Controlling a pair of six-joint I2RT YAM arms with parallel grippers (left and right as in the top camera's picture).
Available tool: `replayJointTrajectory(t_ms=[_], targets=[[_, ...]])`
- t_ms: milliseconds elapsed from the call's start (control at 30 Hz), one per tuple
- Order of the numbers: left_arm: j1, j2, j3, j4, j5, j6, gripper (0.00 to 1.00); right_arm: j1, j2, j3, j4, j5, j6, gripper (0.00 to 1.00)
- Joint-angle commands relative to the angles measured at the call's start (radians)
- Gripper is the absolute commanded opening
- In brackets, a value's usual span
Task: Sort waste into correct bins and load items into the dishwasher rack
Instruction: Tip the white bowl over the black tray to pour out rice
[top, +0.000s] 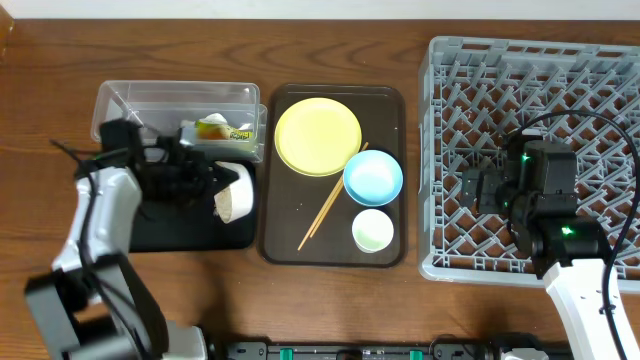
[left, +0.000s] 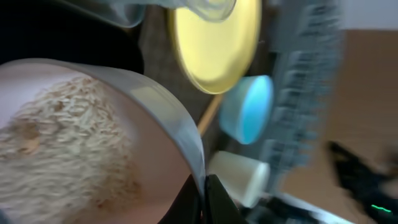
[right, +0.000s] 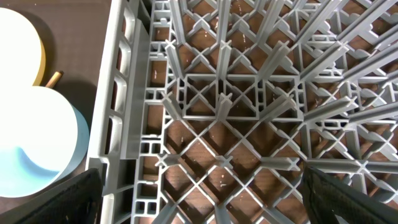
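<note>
overhead: white bowl sideways in left gripper, above black tray

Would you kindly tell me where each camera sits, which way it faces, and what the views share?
Overhead: above the table, looking straight down; shows the left gripper at the white bowl, the right gripper over the rack.
Left wrist: beside the white bowl, facing the yellow plate; both fingertips show.
Right wrist: above the rack, facing down into it; both fingertips show.
Shared: the blue bowl, in all three.
</note>
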Motion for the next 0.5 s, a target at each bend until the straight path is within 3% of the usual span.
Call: replayJointTrajectory(t_ms=[0,100,267,467], targets=[[0.072,0.074,-0.006,-0.002,0.346,0.095,0.06,0.009,-0.004,0.021,-0.002,0.007,0.002,0.99],[0.12,0.135,-0.006,-0.004,0.445,0.096,0.06,0.009,-0.004,0.021,-0.004,0.007,0.002,0.99],[0.164,0.168,-0.006,-0.038,0.484,0.087,0.06,0.009,-0.004,0.021,-0.004,0.007,0.002,0.99],[0.205,0.168,-0.006,-0.079,0.512,-0.031,0.06,0.009,-0.004,0.021,-0.004,0.007,0.002,0.99]])
